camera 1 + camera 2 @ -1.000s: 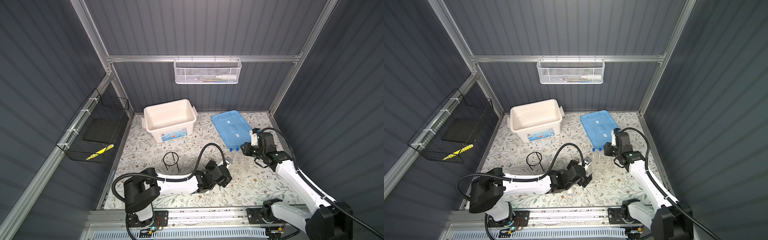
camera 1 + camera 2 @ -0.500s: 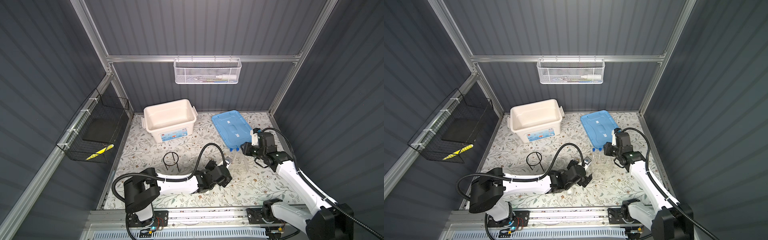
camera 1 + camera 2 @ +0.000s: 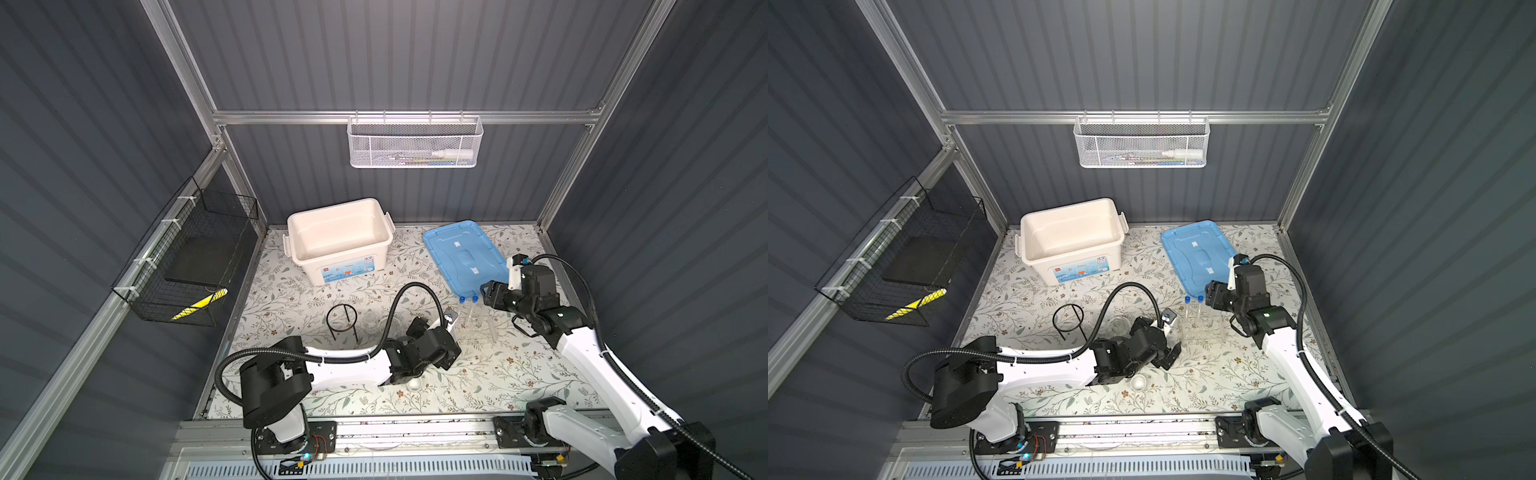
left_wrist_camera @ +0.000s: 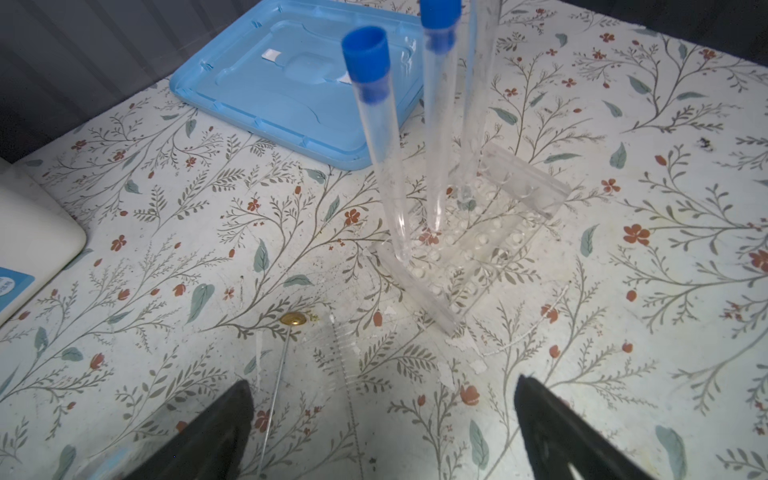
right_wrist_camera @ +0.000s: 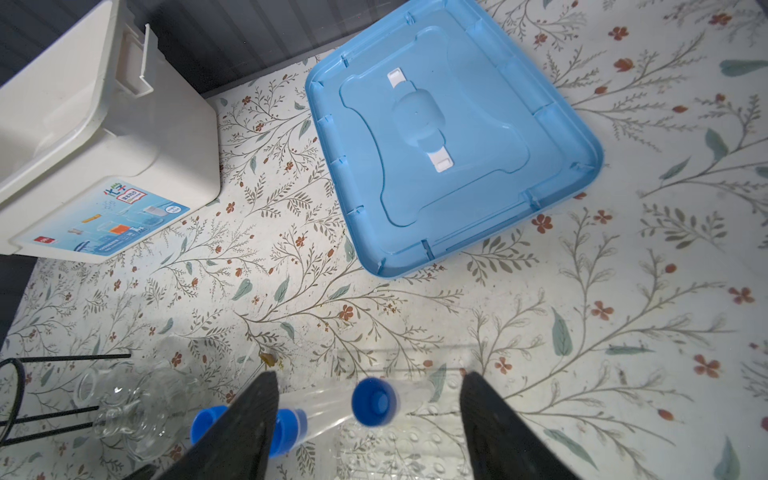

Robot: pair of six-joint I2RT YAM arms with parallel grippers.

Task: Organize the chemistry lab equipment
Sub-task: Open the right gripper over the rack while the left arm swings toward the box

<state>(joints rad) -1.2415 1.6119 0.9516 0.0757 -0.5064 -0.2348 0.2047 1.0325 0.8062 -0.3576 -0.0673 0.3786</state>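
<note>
On the right half of the bench (image 3: 519, 374), here's the clear tube rack (image 4: 478, 241), standing on the floral surface near a corner of the blue lid (image 3: 461, 257) but not touching it. Three blue-capped test tubes (image 5: 374, 401) stand in it, caps up. The right gripper (image 5: 369, 376) hovers directly above those caps. Its jaws are parted and one cap sits between them with a gap on either side, so nothing is gripped. A second cap is half hidden behind one finger. Low down beside the rack, the left gripper (image 4: 382, 381) faces it with jaws spread wide and only bench and a thin rod between them. The rod (image 4: 274, 395) lies on the bench close to one of its fingers. To the left in both top views, the black wire ring tripod (image 3: 341, 320) stands upright, and a clear flask (image 5: 124, 407) sits just beside it, between the tripod and the left arm. A small white dish (image 3: 1138, 381) rests near the front edge, tucked by the left forearm. At the back, the white storage box (image 3: 338, 241) stands open.
</note>
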